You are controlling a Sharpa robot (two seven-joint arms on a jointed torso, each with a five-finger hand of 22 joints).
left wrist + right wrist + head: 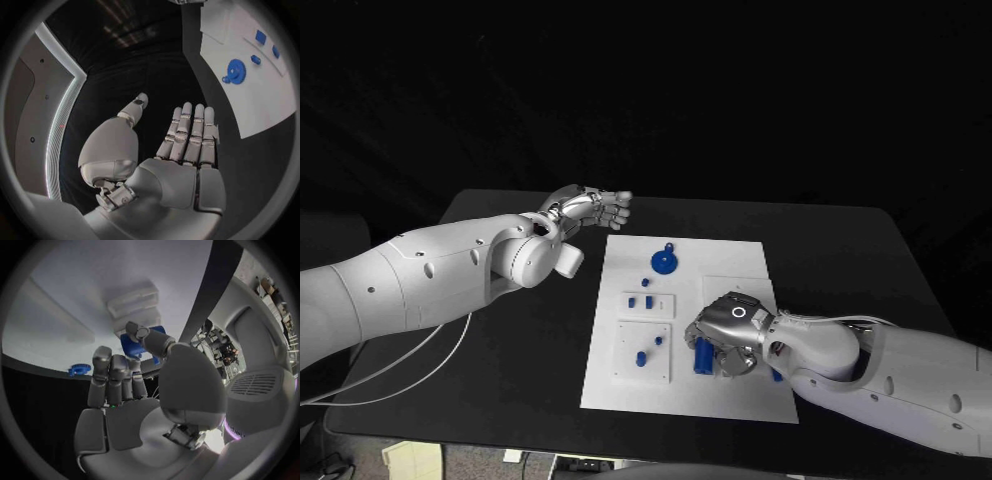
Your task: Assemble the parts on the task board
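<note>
The white task board (620, 385) lies in the middle of the black table. A blue gear (665, 262) rests near its far end, and several small blue parts (642, 357) stand along its left side. My right hand (733, 333) hovers low over the board's right half, thumb and fingertips closed around a blue part (704, 357). In the right wrist view the thumb lies against that blue part (132, 347), with the gear (79, 370) farther off. My left hand (593, 209) is raised beyond the board's far left corner. Its flat palm (187, 165) holds nothing, fingers straight, thumb apart.
The left wrist view shows the board (250, 95) off to one side with the gear (235, 71) and small blue parts (260, 36) on it. Raised white blocks (134, 305) stand on the board beyond my right hand. Bare black table (516, 360) surrounds the board.
</note>
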